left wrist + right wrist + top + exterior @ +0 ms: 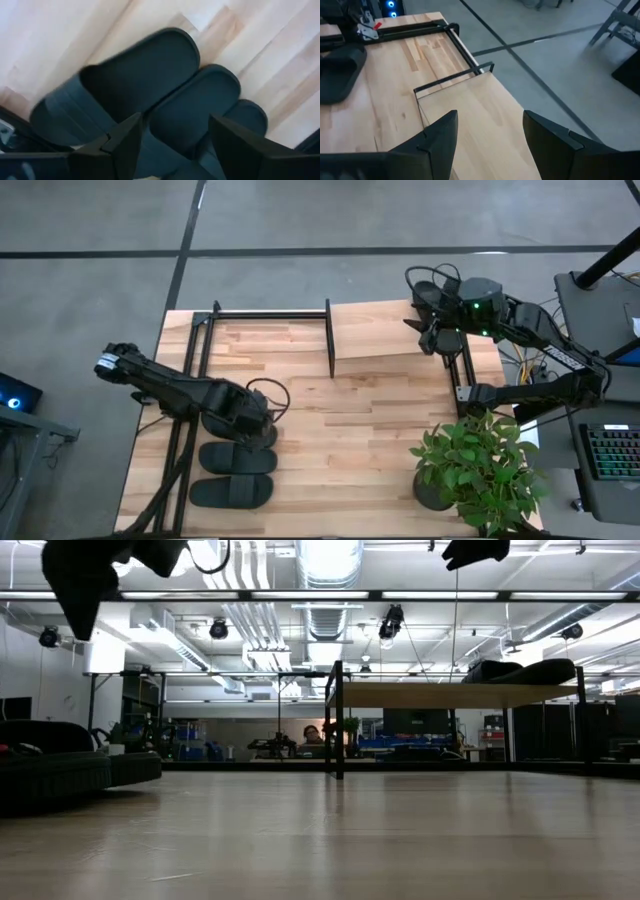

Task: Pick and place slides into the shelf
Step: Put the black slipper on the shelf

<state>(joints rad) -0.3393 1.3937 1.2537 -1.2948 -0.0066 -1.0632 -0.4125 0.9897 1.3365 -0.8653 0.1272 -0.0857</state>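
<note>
Three black slides lie side by side, soles down, on the table's near left part (237,460), (135,75), and show at the left in the low view (60,770). My left gripper (250,412) (172,145) hovers open above the farthest of them and touches nothing. The shelf (400,335) (470,110) stands at the far right, its light plank on thin black frames. A fourth slide (520,670) rests on the plank's right end. My right gripper (440,330) (490,135) is open above that end, holding nothing.
A potted green plant (475,465) stands at the table's near right corner. A bare black metal frame (265,315) runs along the far edge, left of the plank. Black rails (175,450) line the left edge. Bare wood (350,430) lies between the slides and the plant.
</note>
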